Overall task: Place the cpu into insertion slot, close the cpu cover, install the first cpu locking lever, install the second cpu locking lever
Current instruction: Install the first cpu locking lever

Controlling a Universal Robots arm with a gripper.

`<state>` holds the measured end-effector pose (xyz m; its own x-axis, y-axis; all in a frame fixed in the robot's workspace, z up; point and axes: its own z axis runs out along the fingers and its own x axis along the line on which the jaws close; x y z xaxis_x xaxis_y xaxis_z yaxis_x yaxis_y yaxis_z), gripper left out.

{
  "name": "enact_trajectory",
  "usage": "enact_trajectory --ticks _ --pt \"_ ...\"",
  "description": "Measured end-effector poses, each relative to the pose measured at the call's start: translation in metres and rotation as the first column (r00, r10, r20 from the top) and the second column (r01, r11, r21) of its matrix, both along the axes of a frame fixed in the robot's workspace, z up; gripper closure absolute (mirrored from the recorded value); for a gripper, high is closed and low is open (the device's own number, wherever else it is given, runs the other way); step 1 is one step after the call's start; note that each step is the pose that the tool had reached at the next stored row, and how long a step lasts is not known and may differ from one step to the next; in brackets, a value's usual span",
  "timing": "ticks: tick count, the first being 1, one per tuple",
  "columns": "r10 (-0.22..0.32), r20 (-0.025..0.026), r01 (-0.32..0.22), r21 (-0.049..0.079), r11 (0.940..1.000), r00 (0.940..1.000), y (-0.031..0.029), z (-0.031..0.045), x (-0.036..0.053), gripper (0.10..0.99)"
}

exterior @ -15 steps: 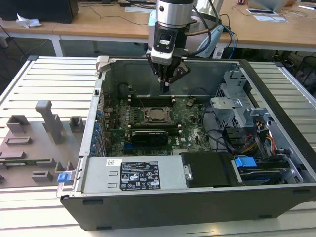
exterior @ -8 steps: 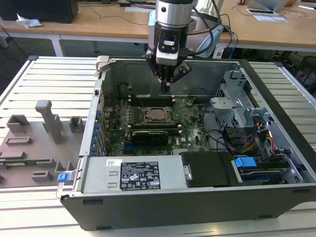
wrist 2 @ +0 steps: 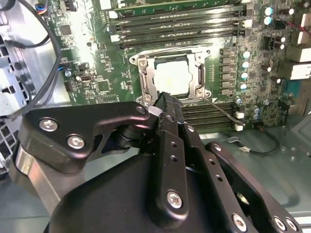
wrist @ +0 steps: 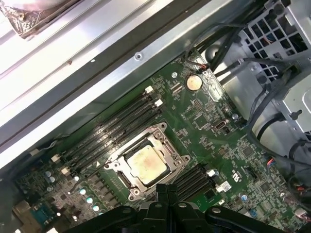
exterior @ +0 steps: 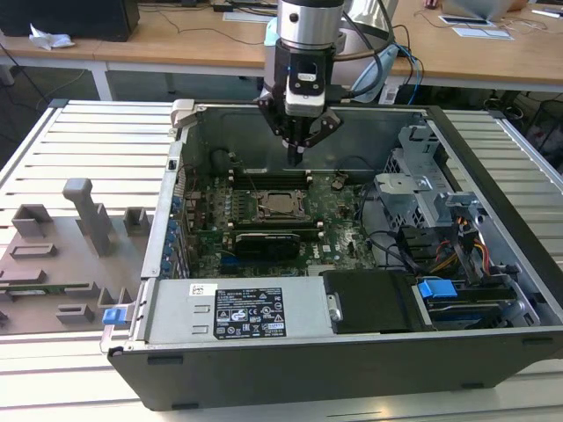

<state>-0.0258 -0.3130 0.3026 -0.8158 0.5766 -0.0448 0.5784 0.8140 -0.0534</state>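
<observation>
The cpu, a pale silver square, lies in the insertion slot in the middle of the green motherboard. The cpu cover, a thin metal frame, lies flat around it. One thin wire lever sticks out from a corner of the socket. My gripper hangs above the board, just behind the socket in the exterior view. It is shut, the fingertips meet in a point and hold nothing. In the first wrist view the gripper sits beside the cpu.
The board lies in an open black computer case. Long black memory slots flank the socket. A drive cage with cables fills the exterior view's right, and a power supply the front. Grey fixtures stand on the slatted table at the left.
</observation>
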Motion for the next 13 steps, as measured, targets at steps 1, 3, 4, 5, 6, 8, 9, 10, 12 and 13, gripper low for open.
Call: enact_trajectory --ticks 1,3,4,5,6,8,9,10,12,13 --pt "0.013 0.0000 -0.013 0.000 0.9999 0.9999 0.0000 0.0000 0.0000 0.980" --pt "0.036 0.0000 -0.036 0.000 0.9994 0.9994 0.0000 0.0000 0.0000 0.980" --pt "0.045 0.0000 -0.045 0.000 0.9990 0.9990 0.0000 0.0000 0.0000 0.980" --pt "0.057 0.0000 -0.057 0.000 0.9984 0.9984 0.0000 0.0000 0.0000 0.980" --pt "0.066 0.0000 -0.066 0.000 0.9978 0.9978 0.0000 0.0000 0.0000 0.980" --pt "0.100 0.0000 -0.100 0.000 0.9950 0.9950 0.0000 0.0000 0.0000 0.980" --pt "0.116 0.0000 -0.116 0.000 0.9932 0.9932 0.0000 0.0000 0.0000 0.980" --pt "0.138 0.0000 -0.138 0.000 0.9904 0.9904 0.0000 0.0000 0.0000 0.980" --pt "0.188 -0.0001 -0.188 0.000 0.9822 0.9822 0.0000 0.0000 0.0000 0.980" --pt "0.201 -0.0001 -0.201 0.000 0.9796 0.9796 0.0000 0.0000 0.0000 0.980"
